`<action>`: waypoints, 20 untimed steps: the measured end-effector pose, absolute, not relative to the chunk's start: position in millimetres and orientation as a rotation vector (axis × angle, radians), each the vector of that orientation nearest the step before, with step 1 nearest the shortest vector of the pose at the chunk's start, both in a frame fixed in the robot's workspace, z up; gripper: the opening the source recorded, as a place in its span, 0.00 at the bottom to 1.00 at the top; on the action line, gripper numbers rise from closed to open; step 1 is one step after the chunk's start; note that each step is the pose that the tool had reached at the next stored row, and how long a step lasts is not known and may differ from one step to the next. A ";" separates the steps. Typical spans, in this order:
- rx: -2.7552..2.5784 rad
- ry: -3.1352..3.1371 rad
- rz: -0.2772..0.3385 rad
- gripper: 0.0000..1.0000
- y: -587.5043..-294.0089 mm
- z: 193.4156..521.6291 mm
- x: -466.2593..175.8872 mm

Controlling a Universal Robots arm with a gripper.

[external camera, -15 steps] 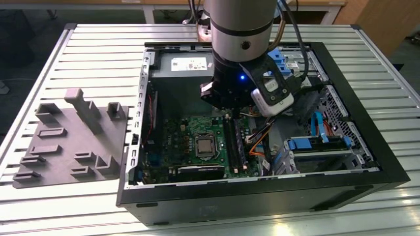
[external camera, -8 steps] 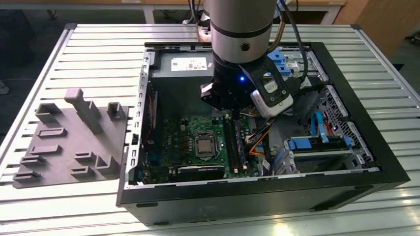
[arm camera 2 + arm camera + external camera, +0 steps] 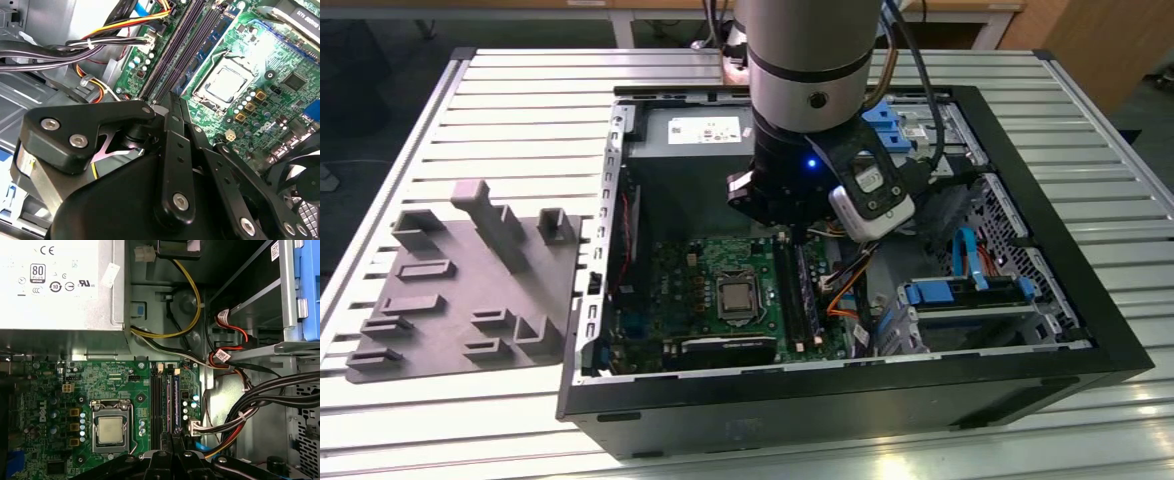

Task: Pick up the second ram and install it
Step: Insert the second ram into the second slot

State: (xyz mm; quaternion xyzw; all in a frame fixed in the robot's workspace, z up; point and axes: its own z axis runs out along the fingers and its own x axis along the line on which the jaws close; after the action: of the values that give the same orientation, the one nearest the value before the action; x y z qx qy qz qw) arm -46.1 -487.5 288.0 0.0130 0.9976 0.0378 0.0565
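Note:
My gripper [image 3: 785,238] hangs inside the open computer case [image 3: 854,400], low over the motherboard [image 3: 700,265]. In both wrist views its fingers are together, with the tips [image 3: 172,434] [image 3: 171,99] over one end of the row of long black memory slots [image 3: 159,400]. The second ram [image 3: 170,397] is a thin stick with a bluish edge. It stands along the slots beside the processor socket [image 3: 111,431] and runs away from the fingertips. In the exterior view it is a dark strip [image 3: 791,295] below the gripper. Whether the tips touch it is hidden.
A grey tray [image 3: 454,290] with upright blocks lies on the slatted table at the exterior view's left. Bundled cables [image 3: 240,415] run close beside the slots. The power supply [image 3: 60,285] and blue drive brackets [image 3: 947,292] crowd the case around the arm.

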 end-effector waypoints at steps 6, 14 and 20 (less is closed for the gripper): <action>0.039 3.026 0.115 0.12 -487.5 285.9 -46.1; 0.039 3.026 0.115 0.12 -487.5 283.1 -46.1; 0.039 3.026 0.115 0.12 -487.4 281.2 -46.1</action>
State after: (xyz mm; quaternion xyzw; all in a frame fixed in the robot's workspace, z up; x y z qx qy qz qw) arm -46.1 -487.4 281.2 0.0130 0.9976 0.0378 0.0565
